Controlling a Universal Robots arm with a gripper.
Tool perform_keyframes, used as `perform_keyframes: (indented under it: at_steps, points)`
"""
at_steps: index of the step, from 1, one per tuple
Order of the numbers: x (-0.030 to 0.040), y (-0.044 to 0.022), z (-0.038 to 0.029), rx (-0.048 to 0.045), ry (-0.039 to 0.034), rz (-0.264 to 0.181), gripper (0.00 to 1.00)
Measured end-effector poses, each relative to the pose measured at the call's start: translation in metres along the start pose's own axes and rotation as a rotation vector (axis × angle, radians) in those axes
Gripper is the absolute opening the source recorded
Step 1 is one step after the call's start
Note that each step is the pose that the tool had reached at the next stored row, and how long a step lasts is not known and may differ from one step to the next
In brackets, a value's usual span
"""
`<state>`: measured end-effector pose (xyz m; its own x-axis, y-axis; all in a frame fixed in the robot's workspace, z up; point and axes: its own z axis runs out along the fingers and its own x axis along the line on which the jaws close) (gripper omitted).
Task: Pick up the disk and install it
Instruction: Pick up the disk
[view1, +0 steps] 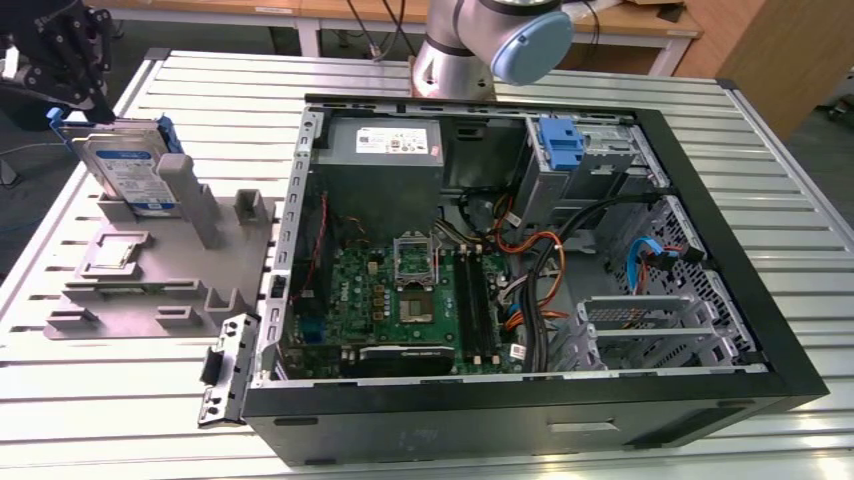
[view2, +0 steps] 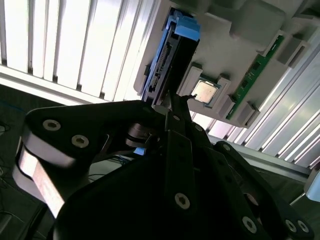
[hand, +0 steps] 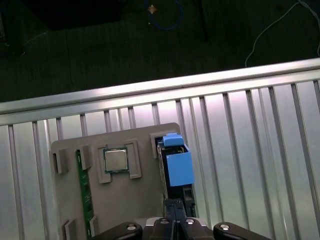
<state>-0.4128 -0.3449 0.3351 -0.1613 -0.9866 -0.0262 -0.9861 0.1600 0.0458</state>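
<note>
My claw (hand: 175, 204) is clenched with nothing in it. It hangs just over the upper edge of the disk (view1: 127, 168), and I cannot tell whether they touch. The disk stands on edge in a grey holder (view1: 147, 275) on the slatted table (view1: 80, 420), at the exterior view's far left. The open computer case (view1: 747, 300) is well apart to its right. A chip (hand: 115, 160) lies in the holder beside the disk.

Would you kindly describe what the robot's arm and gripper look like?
The arm is a silver-grey tube with a rounded, pale blue joint cap. The gripper is matte black, built of flat linkage plates studded with round silver fasteners, with a paler band near its wrist.
</note>
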Motion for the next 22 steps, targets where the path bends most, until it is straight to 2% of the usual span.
perform_keyframes:
  at_steps: [5, 8, 15, 22]
  points:
    - [-0.0025, -0.0029, 0.0002, -0.0004, -0.0014, -0.006, 0.11]
    - [-0.0043, -0.0027, 0.0005, -0.0004, -0.0019, -0.007, 0.11]
    - [-0.0039, 0.0002, 0.001, 0.0001, -0.0031, -0.009, 0.11]
    - [-0.0039, 0.0004, 0.0013, 0.0001, -0.0031, -0.009, 0.11]
